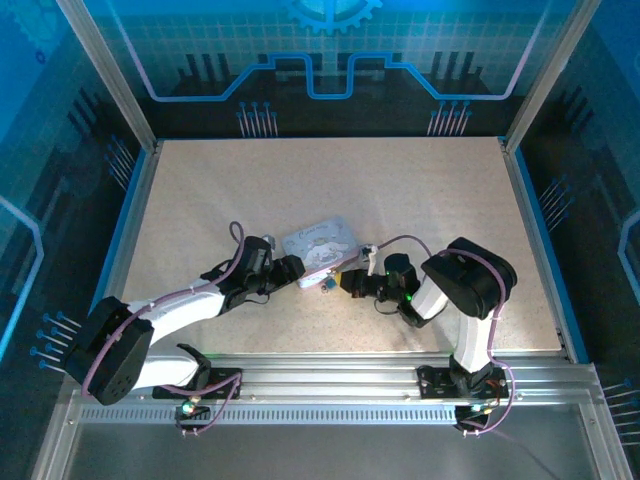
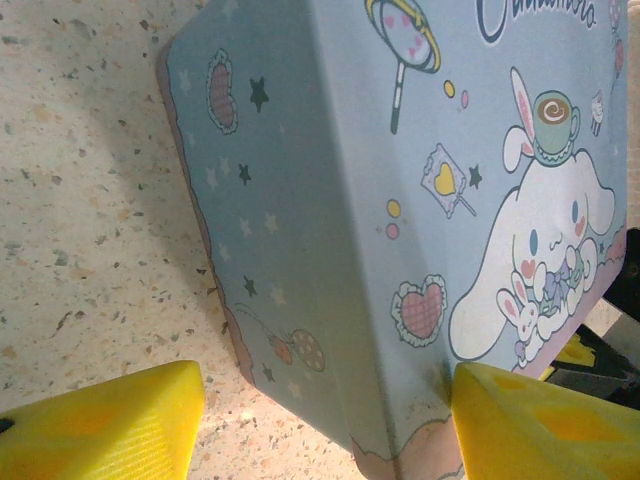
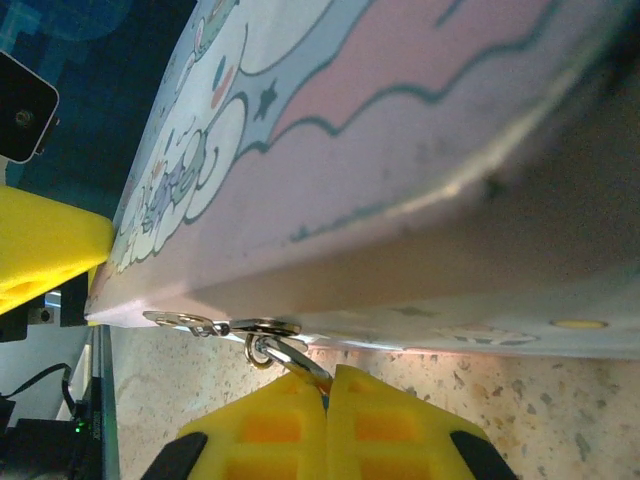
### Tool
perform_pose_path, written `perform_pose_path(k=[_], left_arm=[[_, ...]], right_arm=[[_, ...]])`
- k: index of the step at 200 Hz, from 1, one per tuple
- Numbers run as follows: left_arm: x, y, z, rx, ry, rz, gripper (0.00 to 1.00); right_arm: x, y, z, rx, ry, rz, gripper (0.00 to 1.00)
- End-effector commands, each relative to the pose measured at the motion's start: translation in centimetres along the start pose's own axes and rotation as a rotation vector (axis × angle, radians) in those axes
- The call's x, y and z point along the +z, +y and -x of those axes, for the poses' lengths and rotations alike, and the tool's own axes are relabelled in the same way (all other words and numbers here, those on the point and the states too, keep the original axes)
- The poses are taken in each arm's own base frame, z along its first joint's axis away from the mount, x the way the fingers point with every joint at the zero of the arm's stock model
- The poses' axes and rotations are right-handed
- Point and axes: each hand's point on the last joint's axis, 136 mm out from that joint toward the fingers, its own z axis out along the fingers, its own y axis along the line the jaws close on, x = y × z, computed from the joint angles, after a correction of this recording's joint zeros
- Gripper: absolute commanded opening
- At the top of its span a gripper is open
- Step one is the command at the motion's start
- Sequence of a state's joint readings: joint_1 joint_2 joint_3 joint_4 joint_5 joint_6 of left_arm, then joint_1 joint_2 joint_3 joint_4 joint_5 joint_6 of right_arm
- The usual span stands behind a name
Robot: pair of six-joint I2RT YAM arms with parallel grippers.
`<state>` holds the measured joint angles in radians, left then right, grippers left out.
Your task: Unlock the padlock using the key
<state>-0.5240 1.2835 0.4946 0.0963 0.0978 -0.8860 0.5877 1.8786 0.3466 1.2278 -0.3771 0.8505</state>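
The padlock hangs at the near edge of a pale blue tin. In the right wrist view its silvery shackle passes through the tin's metal hasp. My right gripper is shut on the padlock, whose shackle is pinched between the yellow fingers. My left gripper stands open astride the tin's left corner. Its right finger rests against the lid and its left finger is apart from the side wall. The key is hidden.
The tin lies flat in the middle of the speckled table, with both arms meeting at its near side. Aluminium frame rails run along the table's near edge, and posts stand at the back corners.
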Motion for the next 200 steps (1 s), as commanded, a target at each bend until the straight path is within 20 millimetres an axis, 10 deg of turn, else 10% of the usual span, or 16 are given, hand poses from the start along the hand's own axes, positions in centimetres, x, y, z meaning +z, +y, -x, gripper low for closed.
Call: perform_pose_path(k=[1, 200], left_arm=[[0.1, 4.4, -2.9, -0.013, 0.081, 0.151, 0.67], [-2.4, 0.8, -0.6, 0.028, -0.003, 0.068, 0.81]], right_arm=[[-0.6, -0.1, 1.5, 0.029, -0.055, -0.007, 0.03], [-3.0, -0.1, 1.8, 0.027, -0.056, -0.068, 0.04]])
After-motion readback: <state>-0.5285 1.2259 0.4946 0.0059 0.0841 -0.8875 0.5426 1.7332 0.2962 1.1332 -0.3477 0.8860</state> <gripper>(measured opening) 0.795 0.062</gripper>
